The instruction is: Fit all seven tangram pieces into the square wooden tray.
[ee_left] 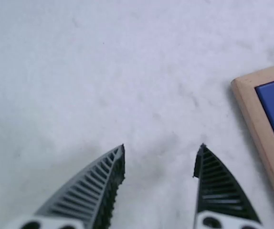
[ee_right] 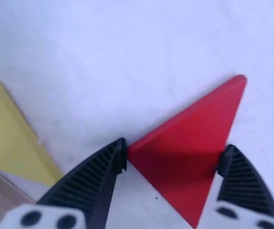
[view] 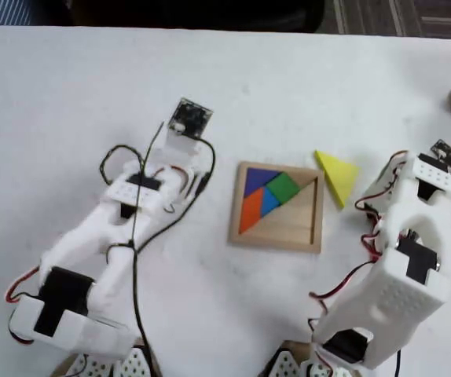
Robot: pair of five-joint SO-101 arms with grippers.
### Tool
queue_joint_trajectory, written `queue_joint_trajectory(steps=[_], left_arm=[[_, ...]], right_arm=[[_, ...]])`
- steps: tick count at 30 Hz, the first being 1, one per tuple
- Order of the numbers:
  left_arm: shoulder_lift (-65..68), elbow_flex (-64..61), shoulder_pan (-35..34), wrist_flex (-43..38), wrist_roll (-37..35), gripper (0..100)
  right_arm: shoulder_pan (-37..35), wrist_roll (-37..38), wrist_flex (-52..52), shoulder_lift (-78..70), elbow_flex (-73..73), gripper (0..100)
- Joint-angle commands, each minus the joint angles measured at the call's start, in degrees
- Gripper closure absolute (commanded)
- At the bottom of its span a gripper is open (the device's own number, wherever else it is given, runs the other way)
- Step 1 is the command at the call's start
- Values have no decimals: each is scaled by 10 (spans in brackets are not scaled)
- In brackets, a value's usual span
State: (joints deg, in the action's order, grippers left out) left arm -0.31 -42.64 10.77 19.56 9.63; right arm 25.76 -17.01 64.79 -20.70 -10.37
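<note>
Four colours fill the tray's [view: 288, 229] left half; the yellow triangle [view: 337, 174] waits at its two o'clock. Right gripper [ee_right: 175, 146] straddles the red triangle [ee_right: 194, 128], pincers wide, and the left gripper [ee_left: 162, 148] gapes wide over bare table.

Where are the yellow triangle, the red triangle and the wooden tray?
yellow triangle [view: 338, 175]: high view, middle of its face.
red triangle [ee_right: 188, 150]: right wrist view, middle of its face.
wooden tray [view: 292, 220]: high view, bare wood inside it.

The tray [view: 288, 226] is pale, smooth wood; the bench [view: 68, 86] under it looks matt. The red triangle [ee_right: 189, 138] is smoothly painted. The left tool [ee_left: 162, 151] and right tool [ee_right: 176, 147] have ribbed black plastic fingers [ee_left: 99, 191].
</note>
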Motion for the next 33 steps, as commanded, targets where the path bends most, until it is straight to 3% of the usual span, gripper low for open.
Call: queue_joint_trajectory(steps=[1,4,10,21,33], left_arm=[[-2,24,-7,-10,7,759],[-2,24,-7,-10,7,759],[-2,24,-7,-10,7,759],[-2,24,-7,-10,7,759],[-2,24,-7,-10,7,759]], right_arm=[[12,9,5,3,21,707],[12,10,3,3,21,734],[19,11,2,7,23,932],[26,35,15,15,24,929],[24,40,69,119,22,926]])
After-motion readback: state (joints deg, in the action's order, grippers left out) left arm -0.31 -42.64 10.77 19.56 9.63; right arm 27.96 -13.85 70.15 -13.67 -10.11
